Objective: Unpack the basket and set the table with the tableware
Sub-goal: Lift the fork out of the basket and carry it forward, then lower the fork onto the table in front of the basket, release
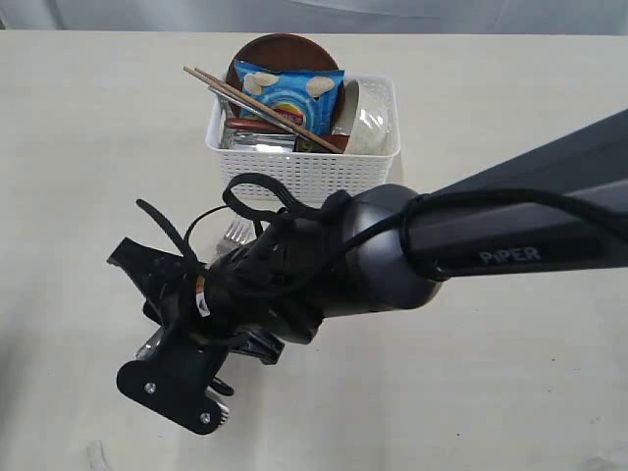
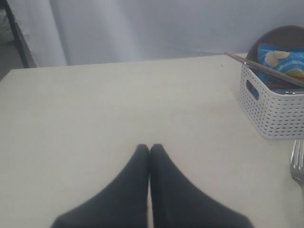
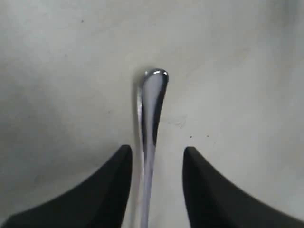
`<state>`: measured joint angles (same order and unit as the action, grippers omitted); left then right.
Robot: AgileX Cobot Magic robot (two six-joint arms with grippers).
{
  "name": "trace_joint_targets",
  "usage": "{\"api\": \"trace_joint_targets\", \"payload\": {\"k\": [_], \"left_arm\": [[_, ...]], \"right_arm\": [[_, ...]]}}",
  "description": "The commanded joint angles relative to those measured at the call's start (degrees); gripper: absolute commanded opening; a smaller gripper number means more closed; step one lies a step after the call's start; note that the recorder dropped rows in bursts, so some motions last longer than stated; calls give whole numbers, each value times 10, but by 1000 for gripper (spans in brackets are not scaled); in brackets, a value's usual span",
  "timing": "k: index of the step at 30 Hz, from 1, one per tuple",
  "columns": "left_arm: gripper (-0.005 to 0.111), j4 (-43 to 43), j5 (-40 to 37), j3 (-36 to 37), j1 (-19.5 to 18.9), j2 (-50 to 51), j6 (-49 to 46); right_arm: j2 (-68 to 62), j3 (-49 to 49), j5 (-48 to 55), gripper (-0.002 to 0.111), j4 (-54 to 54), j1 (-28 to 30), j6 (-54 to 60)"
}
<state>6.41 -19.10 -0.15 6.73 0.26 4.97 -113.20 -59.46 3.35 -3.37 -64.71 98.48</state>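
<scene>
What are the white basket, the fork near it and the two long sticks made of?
Basket: looks like matte moulded plastic, uniform lattice holes. Fork: polished steel, likely; mirror-like glints. Sticks: apparently bare wood, tan and dull.

The exterior camera looks steeply down on the desk (image 1: 78,147) from above, the left wrist camera sits low and looks along it, both sharing the basket (image 1: 304,172) and fork (image 1: 235,234), while the right wrist camera hangs close over the fork's handle.
</scene>
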Motion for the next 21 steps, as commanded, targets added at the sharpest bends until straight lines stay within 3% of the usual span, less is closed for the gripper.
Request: {"api": "trace_joint_targets", "payload": {"k": [1, 7, 10, 13, 16, 21], "left_arm": [[0, -2, 4, 1, -2, -3, -1], [0, -2, 4, 1, -2, -3, -1], [0, -2, 4, 1, -2, -3, -1], [0, -2, 4, 1, -2, -3, -1], [0, -2, 4, 1, -2, -3, -1], [0, -2, 4, 1, -2, -3, -1]], "right_arm": [[2, 3, -4, 45, 5, -1, -9], [38, 3, -7, 42, -44, -2, -138], [81, 2, -25, 33, -150, 0, -315], [124, -4, -23, 27, -324, 18, -527], [150, -5, 59, 32, -475, 54, -692], [139, -5, 204, 35, -505, 118, -844]]}}
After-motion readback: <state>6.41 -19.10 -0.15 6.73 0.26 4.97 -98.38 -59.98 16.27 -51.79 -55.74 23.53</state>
